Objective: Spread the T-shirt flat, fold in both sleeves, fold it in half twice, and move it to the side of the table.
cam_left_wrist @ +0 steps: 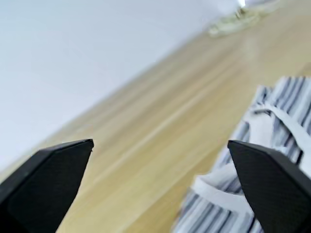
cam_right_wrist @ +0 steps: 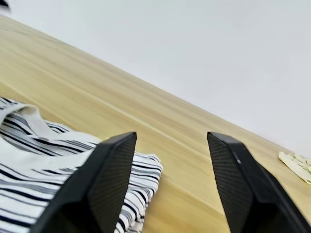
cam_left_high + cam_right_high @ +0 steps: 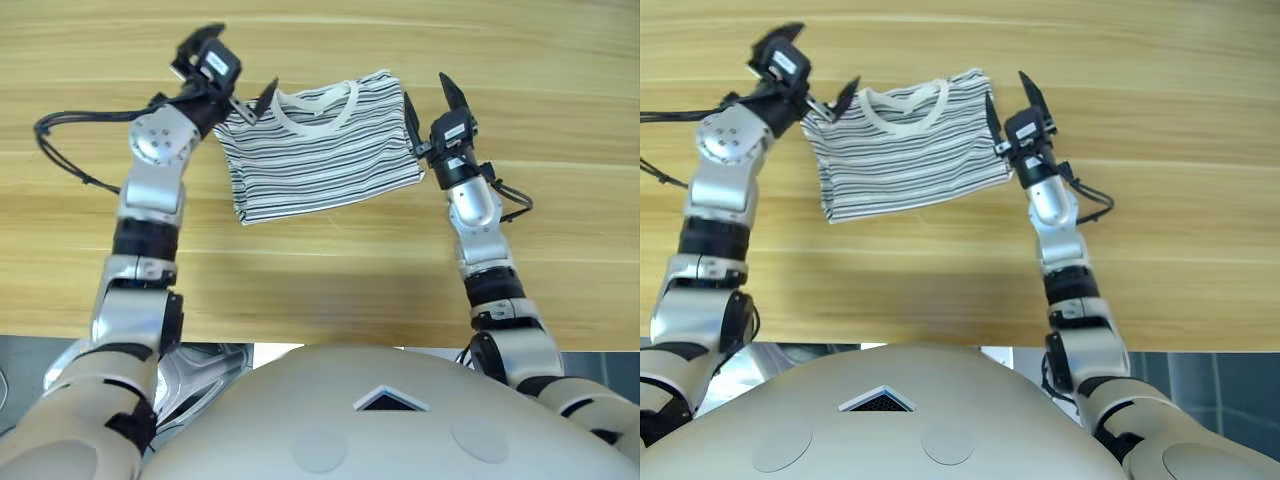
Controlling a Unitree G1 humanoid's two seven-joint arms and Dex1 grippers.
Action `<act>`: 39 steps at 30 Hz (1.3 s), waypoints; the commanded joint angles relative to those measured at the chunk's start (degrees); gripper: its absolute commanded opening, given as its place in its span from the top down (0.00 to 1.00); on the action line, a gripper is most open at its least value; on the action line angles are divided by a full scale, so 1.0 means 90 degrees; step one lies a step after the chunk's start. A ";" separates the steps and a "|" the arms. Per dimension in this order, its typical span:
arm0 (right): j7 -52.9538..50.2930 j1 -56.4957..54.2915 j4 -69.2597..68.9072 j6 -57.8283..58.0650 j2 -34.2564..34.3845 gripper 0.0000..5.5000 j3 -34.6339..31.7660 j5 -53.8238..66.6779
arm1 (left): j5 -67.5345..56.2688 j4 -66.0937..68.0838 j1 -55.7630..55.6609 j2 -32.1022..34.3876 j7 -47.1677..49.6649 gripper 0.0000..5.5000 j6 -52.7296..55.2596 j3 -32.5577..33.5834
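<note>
Left eye view: right gripper open, just beside the T-shirt; left gripper open at its opposite collar corner. The shirt lies on the counter, sleeves already in.
Wrist views: both grippers' jaws empty beside the shirt.
Probably mid half-fold; next, pinch both corners.

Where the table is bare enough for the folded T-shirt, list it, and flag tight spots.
Bare wood: the table right of the right pincer; the band between the T-shirt's near hem and the near edge, between both arms; the strip beyond the collar. Crowded: the shirt's upper corners, flanked by open pincers; a cable loops beside the left pincer's arm.
</note>
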 commanded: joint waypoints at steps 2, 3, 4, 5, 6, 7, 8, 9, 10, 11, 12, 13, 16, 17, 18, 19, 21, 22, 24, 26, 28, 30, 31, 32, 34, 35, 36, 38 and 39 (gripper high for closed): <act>-0.0029 0.0256 -0.0447 0.0283 0.0058 0.51 -0.0063 0.0091 | 0.0073 0.2181 -0.0797 -0.0442 0.0057 0.07 0.0425 -0.0053; -0.0015 0.0310 -0.0522 0.0303 0.0074 0.51 -0.0052 0.0103 | 0.0071 0.2598 -0.0903 -0.0526 0.0194 0.07 0.0475 -0.0014; -0.0007 0.0368 -0.0605 0.0332 0.0086 0.51 -0.0056 0.0121 | 0.0054 0.2948 -0.0990 -0.0607 0.0287 0.07 0.0549 0.0022; -0.0001 0.0412 -0.0683 0.0368 0.0108 0.51 -0.0043 0.0125 | 0.0017 0.3241 -0.1052 -0.0652 0.0385 0.07 0.0596 0.0082; -0.0005 0.0455 -0.0749 0.0394 0.0137 0.51 -0.0037 0.0122 | -0.0085 0.3489 -0.1085 -0.0687 0.0517 0.07 0.0686 0.0217; -0.0010 0.0482 -0.0807 0.0423 0.0176 0.51 -0.0024 0.0120 | -0.0243 0.3649 -0.1085 -0.0694 0.0628 0.07 0.0812 0.0407; -0.0015 0.0516 -0.0867 0.0447 0.0212 0.51 -0.0005 0.0113 | -0.0445 0.3690 -0.1007 -0.0689 0.0721 0.07 0.0966 0.0639; -0.0016 0.0562 -0.0934 0.0475 0.0248 0.51 0.0020 0.0107 | -0.0695 0.3557 -0.0831 -0.0708 0.0766 0.07 0.1178 0.0877; -0.0022 0.0602 -0.0997 0.0505 0.0275 0.51 0.0042 0.0098 | -0.0851 0.3314 -0.0613 -0.0736 0.0786 0.07 0.1343 0.1009; -0.0018 0.0642 -0.1056 0.0548 0.0302 0.51 0.0052 0.0107 | -0.1027 0.2590 -0.0126 -0.0847 0.0758 0.07 0.1687 0.1067; -0.0027 0.0677 -0.1109 0.0589 0.0326 0.51 0.0060 0.0099 | -0.1167 0.1799 0.0376 -0.0958 0.0716 0.07 0.2097 0.1049; -0.0047 0.0704 -0.1172 0.0646 0.0345 0.51 0.0065 0.0074 | -0.1289 0.0579 0.1158 -0.1063 0.0670 0.07 0.2588 0.0867; -0.0102 0.0721 -0.1252 0.0755 0.0398 0.51 0.0081 -0.0015 | -0.1640 -0.2573 0.3503 -0.1207 0.0768 0.07 0.3840 0.0286; -0.0121 0.0711 -0.1226 0.0774 0.0424 0.51 0.0104 -0.0061 | -0.1772 -0.3398 0.4193 -0.1188 0.0805 0.07 0.4020 0.0103; -0.0119 0.0695 -0.1169 0.0789 0.0457 0.51 0.0138 -0.0093 | -0.1950 -0.4188 0.4792 -0.1212 0.0858 0.07 0.4213 -0.0049; -0.0126 0.0681 -0.1120 0.0800 0.0487 0.51 0.0160 -0.0119 | -0.2020 -0.4790 0.5225 -0.1210 0.0907 0.07 0.4308 -0.0203; -0.0104 0.0621 -0.1047 0.0832 0.0520 0.51 0.0212 -0.0153 | -0.1980 -0.5660 0.5845 -0.1147 0.1026 0.07 0.4326 -0.0560; -0.0102 0.0606 -0.1043 0.0843 0.0524 0.51 0.0225 -0.0164 | -0.1950 -0.5886 0.5996 -0.1117 0.1077 0.07 0.4366 -0.0658; -0.0090 0.0588 -0.1088 0.0917 0.0516 0.51 0.0226 -0.0152 | -0.1982 -0.6426 0.6365 -0.1107 0.1198 0.07 0.4506 -0.0846; -0.0108 0.0622 -0.1101 0.0981 0.0498 0.51 0.0219 -0.0144 | -0.1961 -0.6809 0.6622 -0.1180 0.1385 0.07 0.4656 -0.1072; -0.0121 0.0691 -0.1124 0.1026 0.0469 0.51 0.0198 -0.0123 | -0.1924 -0.7013 0.6810 -0.1326 0.1626 0.07 0.4740 -0.1223; -0.0135 0.0743 -0.1154 0.1082 0.0422 0.51 0.0147 -0.0084 | -0.1861 -0.7205 0.6956 -0.1420 0.1855 0.07 0.4690 -0.1341; -0.0141 0.0759 -0.1163 0.1100 0.0398 0.51 0.0125 -0.0069 | -0.1735 -0.7221 0.6973 -0.1420 0.1986 0.07 0.4619 -0.1369; -0.0147 0.0772 -0.1169 0.1110 0.0382 0.51 0.0110 -0.0062 | -0.1607 -0.7199 0.6962 -0.1392 0.2094 0.07 0.4540 -0.1376; -0.0165 0.0785 -0.1156 0.1128 0.0319 0.51 0.0089 -0.0118 | -0.1357 -0.7425 0.7076 -0.1159 0.2096 0.07 0.4072 -0.1467; -0.0168 0.0798 -0.1148 0.1139 0.0281 0.51 0.0076 -0.0138 | -0.1259 -0.7598 0.7165 -0.1010 0.2002 0.07 0.3754 -0.1562; -0.0165 0.0824 -0.1144 0.1157 0.0242 0.51 0.0072 -0.0157 | -0.1140 -0.7785 0.7270 -0.0820 0.1867 0.07 0.3343 -0.1676; -0.0061 0.1053 -0.1297 0.1222 0.0154 0.51 0.0104 -0.0151 | -0.0840 -0.8210 0.7499 -0.0388 0.1653 0.07 0.2393 -0.1714; -0.0006 0.1220 -0.1450 0.1261 0.0110 0.51 0.0125 -0.0142 | -0.0731 -0.8450 0.7590 -0.0134 0.1484 0.07 0.1916 -0.1645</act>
